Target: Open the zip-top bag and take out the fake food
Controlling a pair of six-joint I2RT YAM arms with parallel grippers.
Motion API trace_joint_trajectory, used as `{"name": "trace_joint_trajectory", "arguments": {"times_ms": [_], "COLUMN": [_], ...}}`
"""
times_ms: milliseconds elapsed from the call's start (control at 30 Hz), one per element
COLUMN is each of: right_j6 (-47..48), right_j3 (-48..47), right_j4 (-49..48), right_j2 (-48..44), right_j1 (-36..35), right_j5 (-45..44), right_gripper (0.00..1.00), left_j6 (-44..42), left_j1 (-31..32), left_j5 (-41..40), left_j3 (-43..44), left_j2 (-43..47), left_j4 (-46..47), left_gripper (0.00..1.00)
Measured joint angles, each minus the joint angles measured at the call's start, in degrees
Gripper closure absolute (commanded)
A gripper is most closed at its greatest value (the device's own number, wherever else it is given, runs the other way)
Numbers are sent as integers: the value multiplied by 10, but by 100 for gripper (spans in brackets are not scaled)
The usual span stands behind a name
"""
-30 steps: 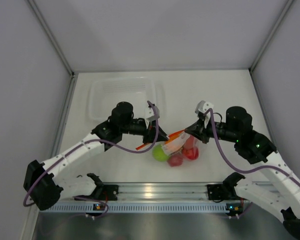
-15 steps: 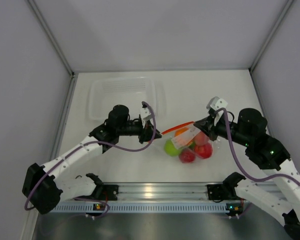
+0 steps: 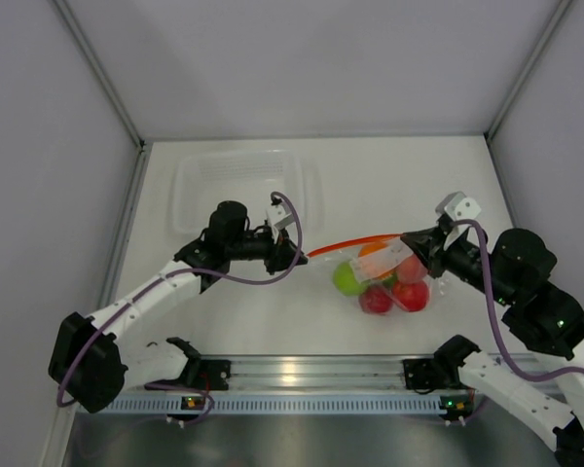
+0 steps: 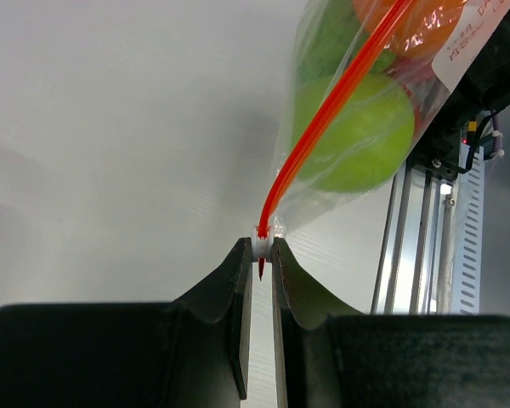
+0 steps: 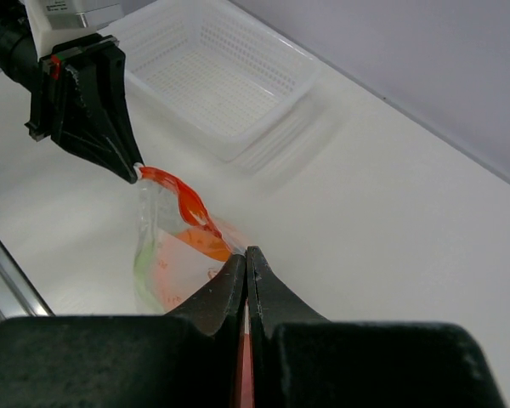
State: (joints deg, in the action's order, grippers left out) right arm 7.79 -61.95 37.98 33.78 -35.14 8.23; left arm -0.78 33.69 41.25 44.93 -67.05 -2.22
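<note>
The clear zip-top bag (image 3: 384,277) hangs stretched between my two grippers over the table's front middle. Its orange-red zipper strip (image 3: 350,242) runs taut from one gripper to the other. My left gripper (image 3: 294,255) is shut on the small white zipper slider (image 4: 262,247) at the strip's left end. My right gripper (image 3: 419,245) is shut on the bag's right corner (image 5: 238,252). The fake food sits inside the bag: a lime green ball (image 3: 347,279), red balls (image 3: 410,295) and an orange one (image 3: 373,252). The green ball also shows in the left wrist view (image 4: 357,132).
A clear rigid basket-like tub (image 3: 238,185) stands at the back left, behind my left arm; it also shows in the right wrist view (image 5: 221,76). An aluminium rail (image 3: 302,370) runs along the near edge, below the bag.
My right gripper has pulled the bag to the right, and the fruits moved with it. My left gripper drew slightly left, and the zipper strip now stretches out long between them.
</note>
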Motion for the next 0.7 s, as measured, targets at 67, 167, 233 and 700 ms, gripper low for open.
{"name": "trace_joint_trajectory", "arguments": {"times_ms": [67,167,233,700], "right_j6": [-5,-14,-16,1], "right_j3": [0,1,6,112], "right_j4": [0,0,-5,-84], "right_j2": [-2,-3,-4,-15], "right_j1": [0,0,0,0], "right_j5": [-11,-12,1,122], "right_gripper": [100,100,100,100], "left_j6": [0,2,8,60], "left_j1": [-1,-2,-2,-7], "left_j5": [-2,1,7,4], "left_j3": [0,0,2,116], "left_j2": [-1,-8,-15,-13], "left_j4": [0,0,-2,-20], "left_gripper": [100,97,79,28]}}
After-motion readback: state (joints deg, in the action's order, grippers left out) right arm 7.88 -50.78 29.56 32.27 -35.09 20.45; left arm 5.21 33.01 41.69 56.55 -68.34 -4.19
